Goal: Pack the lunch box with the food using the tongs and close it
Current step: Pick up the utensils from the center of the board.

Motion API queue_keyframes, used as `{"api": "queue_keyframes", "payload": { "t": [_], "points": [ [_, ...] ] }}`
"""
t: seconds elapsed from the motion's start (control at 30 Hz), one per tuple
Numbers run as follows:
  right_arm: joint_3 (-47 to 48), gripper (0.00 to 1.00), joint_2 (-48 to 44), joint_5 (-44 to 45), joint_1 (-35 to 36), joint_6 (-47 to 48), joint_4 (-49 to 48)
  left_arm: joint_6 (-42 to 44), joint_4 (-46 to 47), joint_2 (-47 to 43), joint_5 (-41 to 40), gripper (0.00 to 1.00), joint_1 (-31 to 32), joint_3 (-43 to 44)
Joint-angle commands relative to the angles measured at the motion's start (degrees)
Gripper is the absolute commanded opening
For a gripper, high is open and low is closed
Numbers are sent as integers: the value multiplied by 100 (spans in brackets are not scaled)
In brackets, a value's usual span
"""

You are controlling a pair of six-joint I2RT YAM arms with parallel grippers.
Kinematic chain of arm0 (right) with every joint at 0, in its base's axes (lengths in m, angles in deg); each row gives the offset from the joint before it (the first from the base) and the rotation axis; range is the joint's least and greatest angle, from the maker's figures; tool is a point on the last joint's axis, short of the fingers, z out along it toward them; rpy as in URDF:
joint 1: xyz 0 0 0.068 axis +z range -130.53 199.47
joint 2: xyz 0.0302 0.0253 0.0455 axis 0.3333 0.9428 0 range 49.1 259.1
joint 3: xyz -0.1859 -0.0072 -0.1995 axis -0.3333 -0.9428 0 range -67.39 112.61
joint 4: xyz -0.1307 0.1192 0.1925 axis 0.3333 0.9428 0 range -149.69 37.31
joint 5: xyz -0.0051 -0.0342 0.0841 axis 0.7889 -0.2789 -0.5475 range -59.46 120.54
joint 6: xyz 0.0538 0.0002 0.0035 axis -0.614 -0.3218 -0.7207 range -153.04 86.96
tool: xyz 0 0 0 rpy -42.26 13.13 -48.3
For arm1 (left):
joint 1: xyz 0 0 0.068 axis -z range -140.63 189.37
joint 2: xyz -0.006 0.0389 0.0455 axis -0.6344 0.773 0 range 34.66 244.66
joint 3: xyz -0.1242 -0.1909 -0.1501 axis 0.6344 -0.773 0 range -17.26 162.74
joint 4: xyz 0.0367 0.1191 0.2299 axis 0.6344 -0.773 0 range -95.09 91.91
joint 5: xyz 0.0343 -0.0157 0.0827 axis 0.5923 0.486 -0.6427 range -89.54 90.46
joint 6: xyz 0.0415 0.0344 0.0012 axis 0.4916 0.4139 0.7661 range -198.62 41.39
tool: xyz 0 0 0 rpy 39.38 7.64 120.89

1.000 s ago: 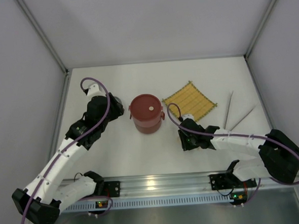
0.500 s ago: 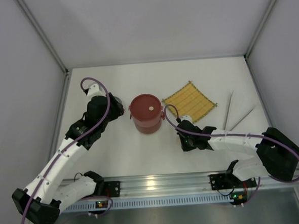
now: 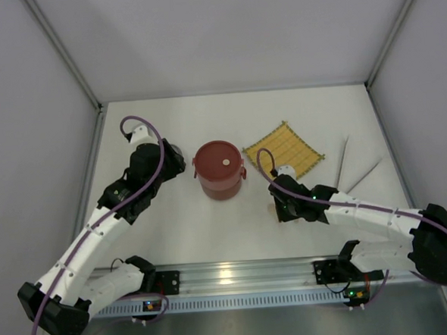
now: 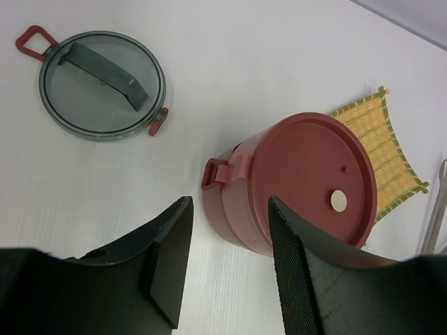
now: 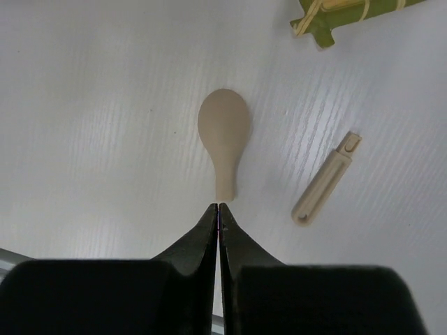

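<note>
Now the right gripper [image 5: 219,209] is pinched shut on nothing, beige spoon [image 5: 223,136] just beyond its tips; left gripper [image 4: 229,204] gapes half-wide, empty, lunch box [image 4: 300,167] ahead.

- The lunch box [image 3: 220,170] stands near the middle of the desk [image 3: 206,123]
- The mat [image 3: 283,152] lies flat at the lunch box's 2 o'clock, close beside it but apart
- The tongs [image 3: 342,165] lie on the desk at the mat's 4 o'clock, well apart from the lunch box
- The left hand [image 4: 229,209] is at the lunch box's 9 o'clock
- The right hand [image 5: 218,206] is at the lunch box's 5 o'clock
- In the right wrist view, the spoon [image 5: 223,139] lies at 12 o'clock just ahead of that hand, with the stick [image 5: 325,183] at the spoon's 4 o'clock
- In the left wrist view, a loose lid [image 4: 103,84] lies at the lunch box's 10 o'clock, apart from it
</note>
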Motion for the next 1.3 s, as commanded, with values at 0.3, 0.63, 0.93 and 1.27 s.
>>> {"api": "queue_keyframes", "payload": {
  "t": [0.3, 0.63, 0.93, 1.27],
  "points": [
    [279, 16, 148, 55, 103, -72, 322, 0, 100, -97, 58, 52, 15, 222],
    [120, 30, 720, -51, 129, -54, -154, 9, 117, -70, 67, 52, 15, 213],
    [24, 35, 913, -95, 138, -81, -400, 9, 135, -53, 75, 52, 15, 178],
    [-65, 28, 1212, -139, 138, -107, -673, 18, 100, -88, 49, 52, 15, 178]
  ]
}}
